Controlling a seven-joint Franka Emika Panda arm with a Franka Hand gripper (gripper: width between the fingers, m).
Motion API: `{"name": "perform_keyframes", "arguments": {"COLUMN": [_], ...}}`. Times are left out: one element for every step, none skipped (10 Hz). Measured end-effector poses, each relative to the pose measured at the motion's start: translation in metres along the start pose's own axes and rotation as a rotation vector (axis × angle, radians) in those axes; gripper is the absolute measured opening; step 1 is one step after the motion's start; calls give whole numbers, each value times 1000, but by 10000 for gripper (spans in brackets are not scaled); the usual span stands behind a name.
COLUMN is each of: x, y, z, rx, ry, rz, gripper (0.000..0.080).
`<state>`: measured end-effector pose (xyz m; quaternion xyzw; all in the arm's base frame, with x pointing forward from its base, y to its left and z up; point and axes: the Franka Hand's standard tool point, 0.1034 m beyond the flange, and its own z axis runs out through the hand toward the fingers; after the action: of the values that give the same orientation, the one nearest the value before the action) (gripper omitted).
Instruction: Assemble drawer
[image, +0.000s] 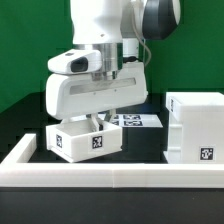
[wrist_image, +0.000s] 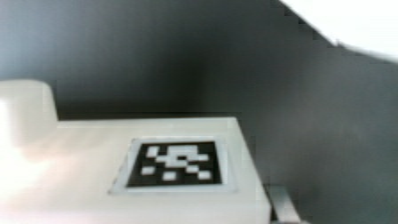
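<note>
A small white drawer box (image: 85, 138) with a black-and-white tag stands on the black table at the exterior view's left. My gripper (image: 101, 122) is straight above it, with the fingers down over its upper wall. In the wrist view the same box (wrist_image: 178, 160) fills the lower left of the frame with its tag facing the camera, and one grey finger (wrist_image: 285, 206) lies tight against its edge. The other finger is hidden. The gripper looks shut on this box. A larger white drawer case (image: 197, 125) stands at the exterior view's right, apart from the gripper.
The marker board (image: 138, 120) lies flat behind, between the two white parts. A raised white rim (image: 110, 180) runs along the front of the table and up the left side. A green wall stands behind.
</note>
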<state>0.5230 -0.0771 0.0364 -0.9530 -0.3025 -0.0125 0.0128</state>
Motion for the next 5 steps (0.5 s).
{"name": "perform_keyframes", "arguments": {"x": [-2, -2, -4, -6, -3], "y": [2, 2, 4, 2, -5], "z": [0, 0, 0, 1, 1], "rx": [-5, -7, -9, -9, -6], "ry": [-8, -12, -20, -32, -51], "rz": [-78, -119, -212, -357, -474], "gripper": [41, 41, 41, 41, 41]}}
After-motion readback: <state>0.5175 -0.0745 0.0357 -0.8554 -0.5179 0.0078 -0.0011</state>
